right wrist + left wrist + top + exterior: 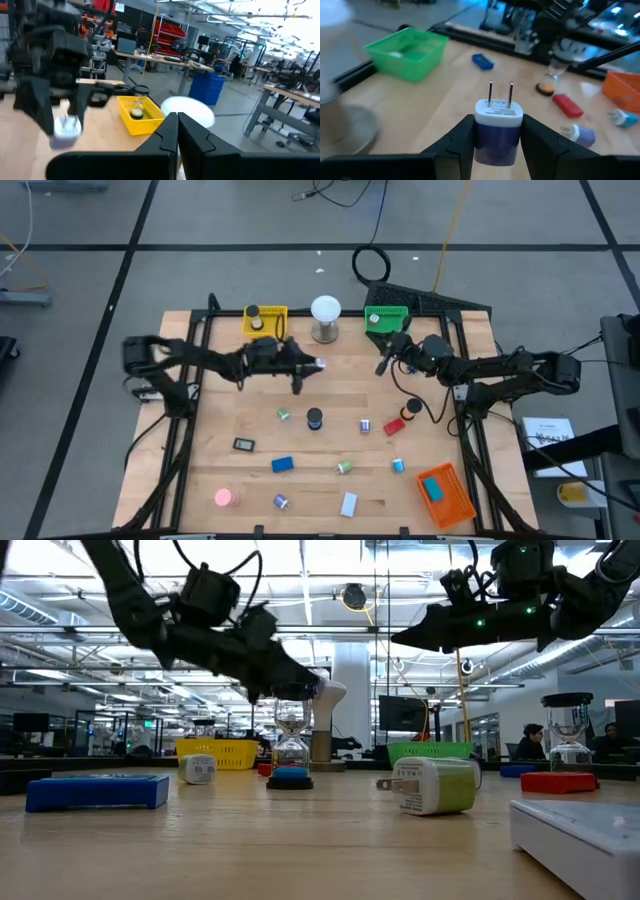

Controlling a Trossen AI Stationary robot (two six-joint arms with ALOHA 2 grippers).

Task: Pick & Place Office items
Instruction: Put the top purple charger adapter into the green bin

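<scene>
My left gripper (312, 365) hovers above the middle of the table's far half, below the white ball on its stand (325, 315), shut on a blue-and-white wall plug (497, 135). My right gripper (382, 364) hangs shut and empty in front of the green tray (387, 317); the right wrist view shows its fingers (170, 131) together. Several office items lie on the wood: a sand timer with black ends (315, 418), a red block (394, 425), a blue block (282, 464), green-and-white wall plugs, a pink disc (224, 498) and a white block (348, 503). My left gripper pinches the plug's blue body (496, 145) by its two opposite sides between the two fingers (459, 137). The fingers lie nearly level and point toward the table's right side. The plug is lifted clear of the table, its white face and two prongs (500, 92) pointing away past the fingertips.
A yellow tray (265, 320) stands at the back left of the ball, and an orange tray (445, 495) at the near right corner. A blue block (482, 61) lies near the green tray (407, 52). The table's dark frame rails run along both sides.
</scene>
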